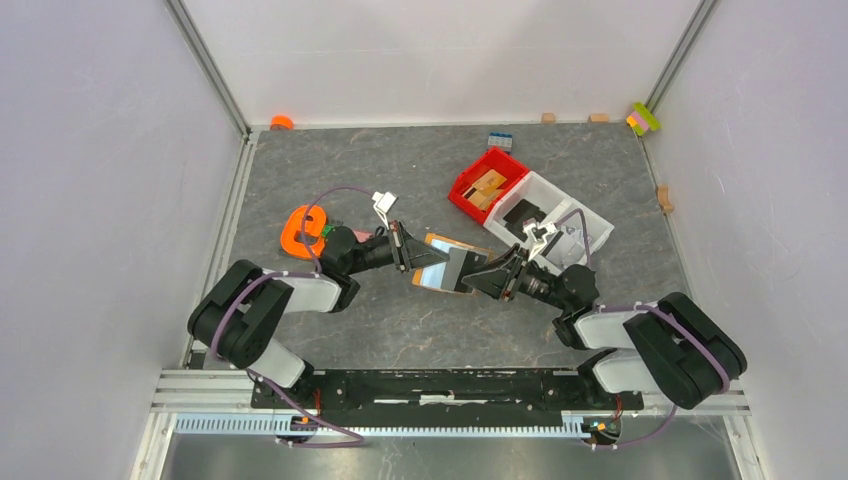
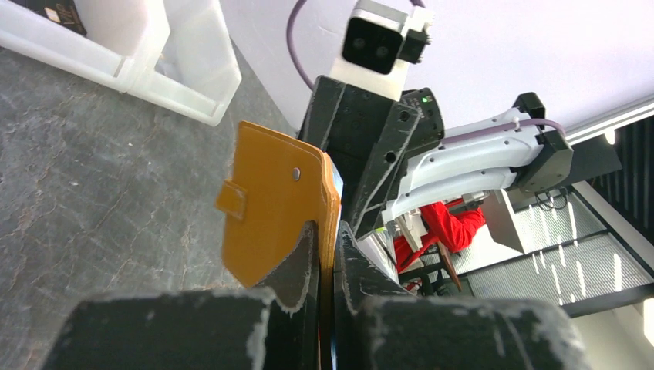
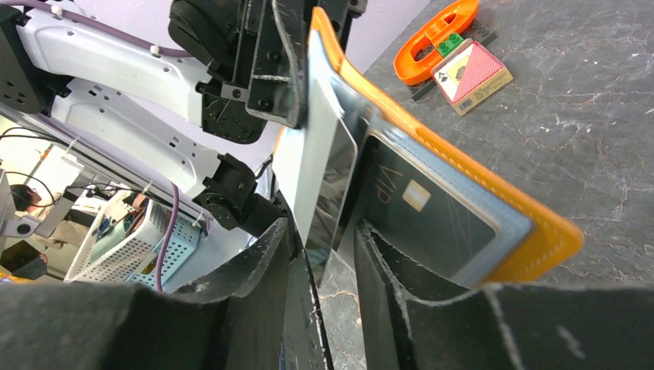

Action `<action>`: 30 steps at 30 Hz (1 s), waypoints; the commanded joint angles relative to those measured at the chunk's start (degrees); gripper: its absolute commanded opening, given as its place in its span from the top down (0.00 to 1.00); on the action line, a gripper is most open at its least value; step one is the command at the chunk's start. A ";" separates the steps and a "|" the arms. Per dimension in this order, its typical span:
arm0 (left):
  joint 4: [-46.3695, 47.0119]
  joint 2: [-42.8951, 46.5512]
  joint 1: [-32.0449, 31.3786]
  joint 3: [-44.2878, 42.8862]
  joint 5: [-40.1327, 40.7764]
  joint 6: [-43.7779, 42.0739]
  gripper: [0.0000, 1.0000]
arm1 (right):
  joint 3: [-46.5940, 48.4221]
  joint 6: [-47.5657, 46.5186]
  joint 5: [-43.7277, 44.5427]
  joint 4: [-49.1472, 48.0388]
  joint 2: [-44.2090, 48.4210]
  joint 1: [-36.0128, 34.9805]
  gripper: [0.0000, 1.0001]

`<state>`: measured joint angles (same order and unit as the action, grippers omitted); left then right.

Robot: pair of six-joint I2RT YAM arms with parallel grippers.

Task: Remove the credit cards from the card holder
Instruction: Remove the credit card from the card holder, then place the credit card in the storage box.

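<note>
The orange-tan card holder (image 1: 445, 243) is held up off the table between my two arms. My left gripper (image 1: 412, 255) is shut on its edge; in the left wrist view (image 2: 328, 231) the fingers pinch the orange cover (image 2: 270, 208). In the right wrist view the holder (image 3: 463, 177) stands open with its pale blue-grey lining showing. A dark grey card (image 3: 432, 223) sits in a slot. A glossy grey card (image 3: 330, 177) sticks out of the holder, its end between the fingers of my right gripper (image 3: 324, 231), which stand narrowly apart around it. The right gripper also shows from above (image 1: 478, 275).
An orange ring-shaped object (image 1: 303, 230) lies left of the left arm, with a pinkish-red patterned flat pack (image 3: 470, 73) beside it. A red bin (image 1: 487, 185) and a white bin (image 1: 560, 215) stand behind the right arm. Small blocks (image 1: 548, 117) line the back wall.
</note>
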<state>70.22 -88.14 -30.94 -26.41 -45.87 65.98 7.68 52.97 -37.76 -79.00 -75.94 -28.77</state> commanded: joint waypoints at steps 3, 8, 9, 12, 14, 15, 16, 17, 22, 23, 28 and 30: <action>8.30 0.68 -0.09 -1.88 -2.12 3.73 0.98 | 1.34 1.16 -1.34 -4.56 -1.85 -0.21 0.75; 7.01 1.56 0.16 -1.47 -1.54 2.00 0.98 | 0.92 -0.10 -0.29 -2.59 0.17 0.03 1.00; 5.25 2.31 0.40 -1.25 -1.19 1.06 0.98 | 0.75 -1.13 0.28 -1.24 1.13 0.23 1.00; -2.97 5.73 1.36 -0.56 1.46 -3.63 0.98 | 0.09 -3.95 2.95 4.57 4.33 1.07 1.00; -13.43 8.70 2.05 -0.67 4.95 -8.57 0.98 | -0.09 -6.01 5.26 9.93 6.40 1.90 0.99; -19.33 10.23 2.14 -1.13 7.86 -12.12 0.98 | 0.10 -7.23 6.89 13.70 7.22 2.30 1.00; -27.26 11.98 2.16 -2.03 10.61 -15.11 0.98 | 0.43 -8.58 8.63 17.54 8.25 2.73 1.00; -34.05 13.57 2.19 -3.02 14.00 -18.29 0.98 | 1.01 -10.19 10.31 22.19 9.04 3.08 1.00; -48.64 16.68 2.13 -4.98 24.50 -23.66 0.98 | 3.67 -15.71 17.67 36.23 12.34 3.92 1.00; -49.62 16.25 2.19 -5.38 24.64 -23.99 0.98 | 4.13 -16.25 18.47 37.66 12.76 4.00 1.00; -51.58 13.61 2.15 -7.18 24.08 -24.91 0.98 | 7.31 -18.67 24.89 46.96 14.97 5.30 1.00; -51.95 13.03 2.12 -7.56 24.06 -25.18 0.98 | 10.28 -18.88 29.03 52.95 15.25 5.85 1.00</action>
<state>21.02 -74.13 -28.95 -30.81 -23.62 44.73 11.88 37.32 -17.87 -37.34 -62.28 -24.12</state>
